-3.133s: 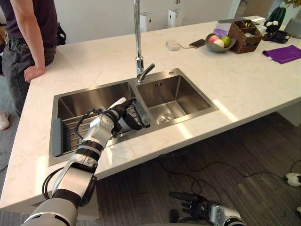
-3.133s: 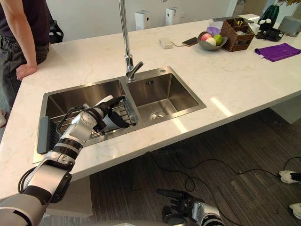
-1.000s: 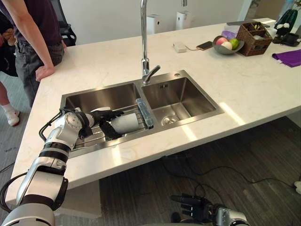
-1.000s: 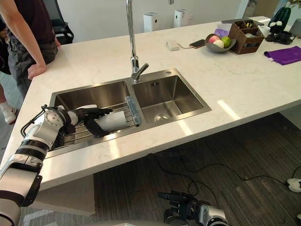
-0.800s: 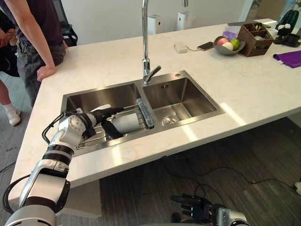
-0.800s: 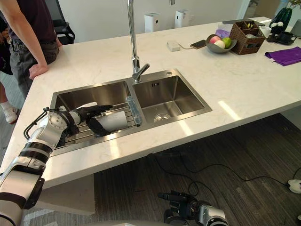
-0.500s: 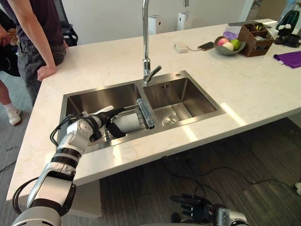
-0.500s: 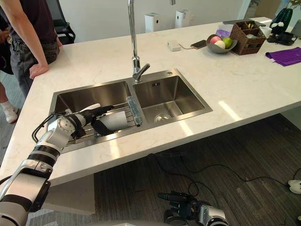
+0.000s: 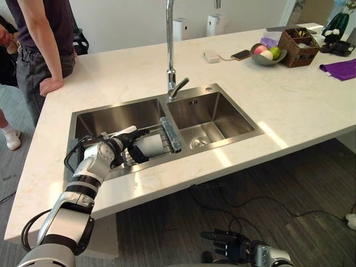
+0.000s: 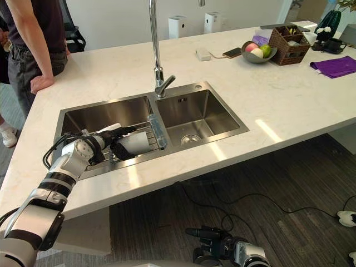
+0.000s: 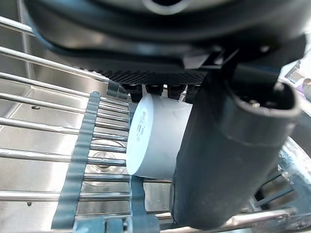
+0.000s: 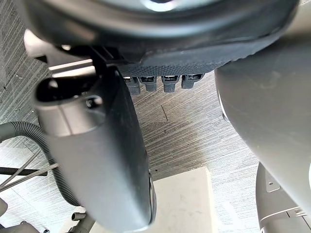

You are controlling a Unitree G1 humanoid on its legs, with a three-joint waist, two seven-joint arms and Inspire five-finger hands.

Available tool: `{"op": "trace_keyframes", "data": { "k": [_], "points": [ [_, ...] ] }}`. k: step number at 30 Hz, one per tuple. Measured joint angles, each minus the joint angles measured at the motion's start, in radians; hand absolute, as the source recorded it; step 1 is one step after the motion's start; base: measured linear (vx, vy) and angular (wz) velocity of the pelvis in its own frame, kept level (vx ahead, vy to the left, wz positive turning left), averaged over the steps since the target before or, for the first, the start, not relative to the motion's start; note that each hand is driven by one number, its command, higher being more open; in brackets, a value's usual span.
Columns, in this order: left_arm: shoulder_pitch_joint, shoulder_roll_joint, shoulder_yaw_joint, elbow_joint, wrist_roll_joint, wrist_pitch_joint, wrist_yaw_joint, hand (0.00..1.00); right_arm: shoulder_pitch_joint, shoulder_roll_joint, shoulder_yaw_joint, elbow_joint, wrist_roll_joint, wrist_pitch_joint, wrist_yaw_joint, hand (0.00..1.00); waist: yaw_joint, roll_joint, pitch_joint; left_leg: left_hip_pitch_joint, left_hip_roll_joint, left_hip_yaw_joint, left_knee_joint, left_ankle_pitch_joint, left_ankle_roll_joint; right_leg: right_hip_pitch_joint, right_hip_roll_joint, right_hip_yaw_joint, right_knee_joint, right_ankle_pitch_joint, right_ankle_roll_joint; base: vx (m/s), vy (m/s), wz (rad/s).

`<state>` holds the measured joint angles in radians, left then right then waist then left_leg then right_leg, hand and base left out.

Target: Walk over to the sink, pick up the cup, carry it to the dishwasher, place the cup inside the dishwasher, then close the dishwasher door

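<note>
A white cup (image 9: 149,146) lies on its side on the wire rack (image 9: 168,133) across the left basin of the steel sink (image 9: 71,119). My left hand (image 9: 108,153) reaches in from the left and wraps it: the dark fingers reach over the top and the black thumb lies at its near side. In the left wrist view the cup (image 11: 155,138) sits between the thumb (image 11: 233,155) and the fingers, still resting on the rack bars. My right hand (image 9: 228,245) hangs low over the dark floor, fingers straight, holding nothing.
A tall faucet (image 9: 168,50) rises between the basins. A person (image 9: 39,50) stands at the counter's far left corner. A fruit bowl (image 9: 267,54), a wicker basket (image 9: 300,44), a phone (image 9: 242,54) and a purple cloth (image 9: 339,65) lie at the far right.
My left forearm has swung in closer to the sink's near edge and the hand has closed in on the cup. The cup has stayed on the rack.
</note>
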<state>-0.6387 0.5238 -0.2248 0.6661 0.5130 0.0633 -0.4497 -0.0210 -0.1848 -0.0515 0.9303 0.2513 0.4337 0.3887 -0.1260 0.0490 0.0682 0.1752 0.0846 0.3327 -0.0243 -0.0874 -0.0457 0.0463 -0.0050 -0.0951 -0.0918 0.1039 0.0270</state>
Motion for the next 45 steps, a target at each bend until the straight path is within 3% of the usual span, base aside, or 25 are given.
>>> {"op": "trace_keyframes", "data": {
  "k": [8,18,23,35,37,40,43,45],
  "points": [
    [-0.013,-0.021,-0.002,0.004,0.151,-0.058,0.01,0.0,-0.003,0.0,0.012,-0.004,-0.001,0.003,0.0,1.0,-0.01,-0.001,-0.001,0.002,0.0,0.006,0.0,-0.003,0.0,0.0,0.0,0.001,0.0,0.0,0.0,-0.03,-0.011,-0.02],
    [0.004,-0.035,-0.038,0.018,0.173,-0.091,0.144,0.0,-0.006,0.0,0.02,-0.006,0.001,0.006,-0.003,1.0,-0.016,-0.002,-0.001,0.001,0.0,0.003,0.001,-0.003,0.0,0.0,-0.001,-0.003,0.0,0.0,0.0,-0.03,-0.012,0.0],
    [0.09,-0.038,0.009,-0.048,0.007,-0.084,0.227,0.0,-0.006,0.002,0.02,-0.009,0.003,0.017,-0.02,1.0,-0.006,-0.003,-0.001,0.001,0.001,-0.011,0.002,-0.003,0.001,0.006,0.0,-0.017,0.001,0.0,0.001,0.0,-0.001,0.08],
    [0.296,-0.077,0.264,-0.289,-0.422,-0.083,0.435,0.0,0.019,0.001,0.018,-0.007,0.0,0.023,-0.027,1.0,0.077,-0.026,0.003,-0.002,-0.003,-0.049,0.02,0.001,0.005,0.029,-0.011,-0.051,0.0,0.0,0.001,-0.05,-0.016,0.09],
    [0.368,-0.133,0.345,-0.407,-0.588,-0.086,0.474,0.0,0.023,0.002,0.018,-0.007,0.001,0.017,-0.03,1.0,0.085,-0.029,0.003,-0.006,-0.003,-0.06,0.018,0.003,0.008,0.029,-0.015,-0.06,0.0,-0.001,0.002,-0.04,-0.016,0.1],
    [0.466,-0.204,0.404,-0.578,-0.668,-0.124,0.525,0.0,0.027,0.007,0.016,-0.005,-0.001,0.011,-0.042,1.0,0.092,-0.034,-0.001,-0.013,-0.008,-0.076,0.018,0.005,0.01,0.03,-0.02,-0.071,0.0,-0.003,0.003,-0.01,-0.001,0.16],
    [0.559,-0.318,0.426,-0.795,-0.727,-0.183,0.58,0.0,0.036,0.012,-0.006,0.01,-0.018,0.009,-0.062,1.0,0.139,-0.044,-0.007,-0.024,-0.01,-0.088,0.025,0.006,0.011,0.027,-0.026,-0.076,0.004,-0.003,0.003,0.0,0.013,0.11],
    [0.588,-0.352,0.426,-0.859,-0.73,-0.213,0.591,0.0,0.036,0.019,-0.02,0.022,-0.019,0.005,-0.082,1.0,0.148,-0.046,-0.008,-0.026,-0.013,-0.099,0.029,0.007,0.013,0.031,-0.029,-0.079,0.005,-0.003,0.003,-0.03,0.002,0.17]
  ]
}}
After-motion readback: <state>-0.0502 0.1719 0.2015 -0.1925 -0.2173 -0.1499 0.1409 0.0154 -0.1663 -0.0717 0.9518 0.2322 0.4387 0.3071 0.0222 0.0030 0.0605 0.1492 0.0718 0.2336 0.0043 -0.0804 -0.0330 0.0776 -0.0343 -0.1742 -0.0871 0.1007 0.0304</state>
